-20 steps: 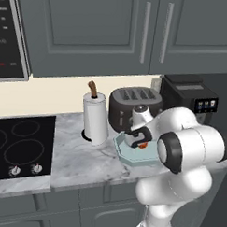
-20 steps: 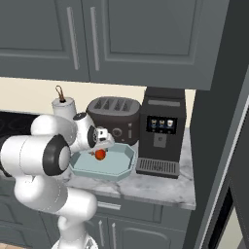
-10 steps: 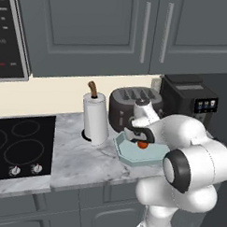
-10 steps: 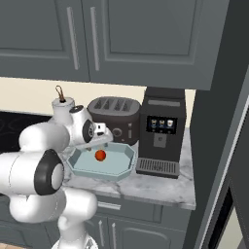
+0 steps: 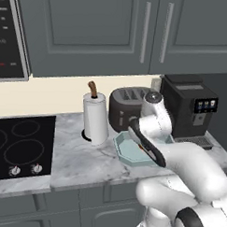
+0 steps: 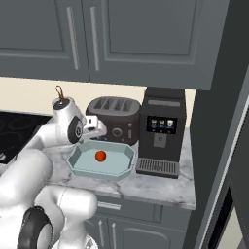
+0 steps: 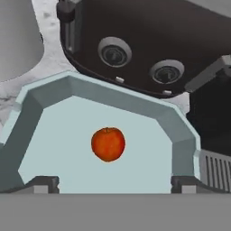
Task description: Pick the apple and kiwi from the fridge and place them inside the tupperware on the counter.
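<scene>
From the left base view my own arm (image 5: 179,160) covers the right half of the tupperware (image 5: 132,151), so I cannot see what lies inside from there. In the hand view the fingertips (image 7: 43,182) barely rise above the bottom edge, and the near wall of the tupperware (image 7: 27,113) is cut off there. The toaster (image 7: 149,45) runs past the top edge, with the paper towel roll (image 7: 18,40) cropped at the left. In the right base view the gripper (image 6: 95,127) is small and probably half turned away, its fingers hard to make out
</scene>
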You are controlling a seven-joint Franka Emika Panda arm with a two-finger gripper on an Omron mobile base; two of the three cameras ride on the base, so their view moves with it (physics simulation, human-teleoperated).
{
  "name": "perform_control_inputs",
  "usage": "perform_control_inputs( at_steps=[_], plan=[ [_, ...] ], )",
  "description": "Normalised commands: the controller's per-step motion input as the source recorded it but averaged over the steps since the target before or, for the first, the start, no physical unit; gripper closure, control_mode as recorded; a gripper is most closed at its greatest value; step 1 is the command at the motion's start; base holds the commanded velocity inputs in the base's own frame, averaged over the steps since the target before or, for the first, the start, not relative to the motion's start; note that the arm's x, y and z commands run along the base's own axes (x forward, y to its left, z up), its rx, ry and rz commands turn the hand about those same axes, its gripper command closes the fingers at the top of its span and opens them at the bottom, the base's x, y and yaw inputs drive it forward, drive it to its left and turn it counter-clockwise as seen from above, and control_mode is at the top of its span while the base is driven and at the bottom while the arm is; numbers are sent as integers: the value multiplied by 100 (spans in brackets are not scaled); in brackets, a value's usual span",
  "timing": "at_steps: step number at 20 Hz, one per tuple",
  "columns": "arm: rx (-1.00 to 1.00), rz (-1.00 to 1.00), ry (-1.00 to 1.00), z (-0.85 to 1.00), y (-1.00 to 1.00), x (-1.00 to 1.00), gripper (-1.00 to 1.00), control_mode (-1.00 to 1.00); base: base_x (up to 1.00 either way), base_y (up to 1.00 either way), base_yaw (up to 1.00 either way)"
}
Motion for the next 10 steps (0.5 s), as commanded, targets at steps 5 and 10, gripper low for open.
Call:
perform_control_inputs(
  at_steps=[5, 10],
  plan=[
    [17, 0, -27, 90, -8, -59, -100, -100, 0, 0, 0],
    [12, 0, -21, 97, -2, -56, -100, -100, 0, 0, 0]
  ],
)
